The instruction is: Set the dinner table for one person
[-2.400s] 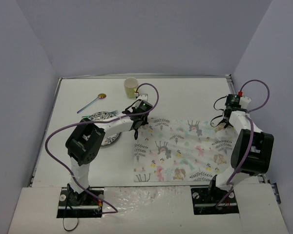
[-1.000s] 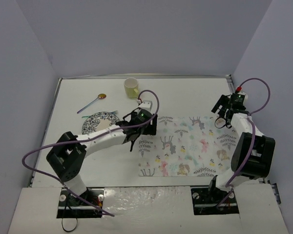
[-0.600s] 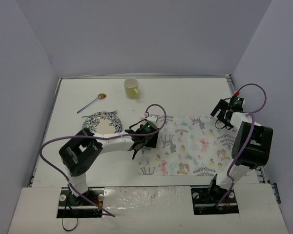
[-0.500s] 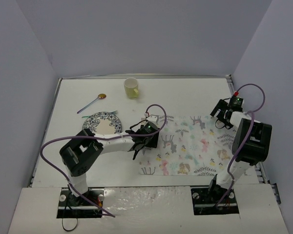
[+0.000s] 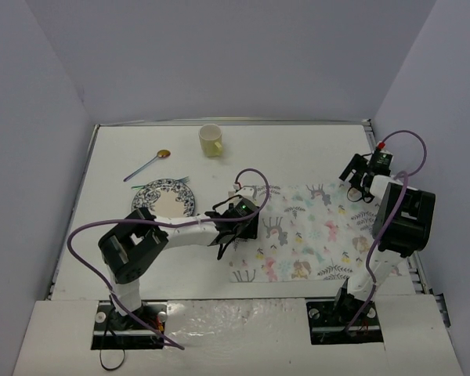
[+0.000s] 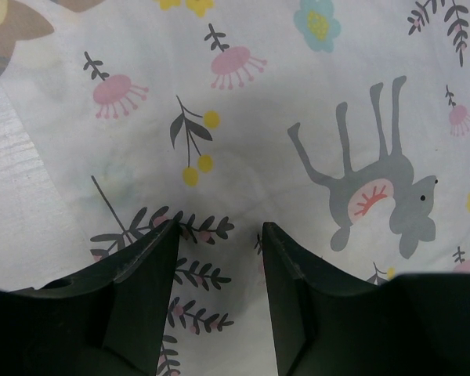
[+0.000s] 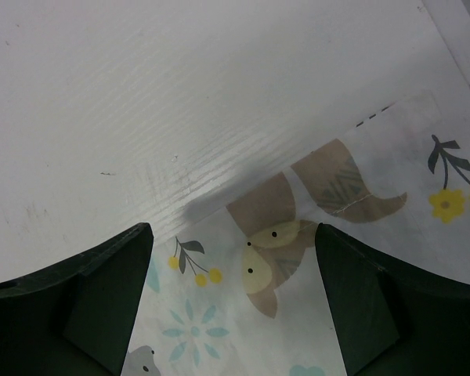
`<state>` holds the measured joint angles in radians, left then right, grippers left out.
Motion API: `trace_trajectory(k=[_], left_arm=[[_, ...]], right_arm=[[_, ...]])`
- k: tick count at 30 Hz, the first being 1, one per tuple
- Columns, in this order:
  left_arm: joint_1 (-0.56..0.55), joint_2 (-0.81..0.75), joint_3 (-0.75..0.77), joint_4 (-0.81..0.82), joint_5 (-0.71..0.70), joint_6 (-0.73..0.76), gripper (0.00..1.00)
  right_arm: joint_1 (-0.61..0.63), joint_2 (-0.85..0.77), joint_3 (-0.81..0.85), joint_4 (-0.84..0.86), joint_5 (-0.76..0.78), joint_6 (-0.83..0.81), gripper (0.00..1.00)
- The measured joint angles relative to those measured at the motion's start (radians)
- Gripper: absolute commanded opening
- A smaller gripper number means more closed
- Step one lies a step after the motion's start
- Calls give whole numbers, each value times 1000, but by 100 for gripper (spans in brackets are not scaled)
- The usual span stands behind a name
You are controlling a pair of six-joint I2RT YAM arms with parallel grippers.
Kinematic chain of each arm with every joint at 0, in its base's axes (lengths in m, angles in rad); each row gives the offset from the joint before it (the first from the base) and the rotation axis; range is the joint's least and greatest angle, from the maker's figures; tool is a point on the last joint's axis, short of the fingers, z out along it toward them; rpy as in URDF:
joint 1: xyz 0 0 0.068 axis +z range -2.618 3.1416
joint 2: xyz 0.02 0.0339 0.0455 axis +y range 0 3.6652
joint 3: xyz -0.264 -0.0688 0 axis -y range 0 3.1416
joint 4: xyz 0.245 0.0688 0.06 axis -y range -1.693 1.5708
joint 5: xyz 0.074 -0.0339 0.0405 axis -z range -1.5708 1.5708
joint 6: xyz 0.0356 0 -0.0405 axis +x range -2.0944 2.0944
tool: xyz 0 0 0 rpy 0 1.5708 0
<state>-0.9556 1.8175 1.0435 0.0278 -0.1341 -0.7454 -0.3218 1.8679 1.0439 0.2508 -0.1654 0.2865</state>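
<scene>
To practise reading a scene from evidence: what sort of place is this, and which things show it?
Probably a robot test cell, not a home: plain walls box in the dinner table, two robot arms are bolted at its near edge, and a plate, cup and mat lie on it.

The mat [image 5: 313, 231] under me is thin cloth, matt, its pastel print dull, with a plain edge. Around the mat, the dinner table [image 5: 298, 153] is matt white, smooth from above but faintly streaked with fine lines up close, and edged with thin metal strips [image 5: 298, 123]. The fingers of my left gripper [image 6: 219, 227] and right gripper [image 7: 233, 231] are dark matt plastic. Left of the mat, the patterned plate [image 5: 164, 197] looks smooth and glazed.
</scene>
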Motion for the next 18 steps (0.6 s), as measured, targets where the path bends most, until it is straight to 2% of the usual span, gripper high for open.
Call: trace_trajectory(k=[9,14,18], left_arm=[[0,-1,0,-2,-8,-15,44],[-5,-9,0,-19,-15,-28,60],[-12,-24,8,-73,-25,-25,69]], right_arm=[[-26,-15,-23,14,-1,6,82],[-32,-24,-23,-1,-1,22,84],[-32,-64,-27,-53,-5,36,86]])
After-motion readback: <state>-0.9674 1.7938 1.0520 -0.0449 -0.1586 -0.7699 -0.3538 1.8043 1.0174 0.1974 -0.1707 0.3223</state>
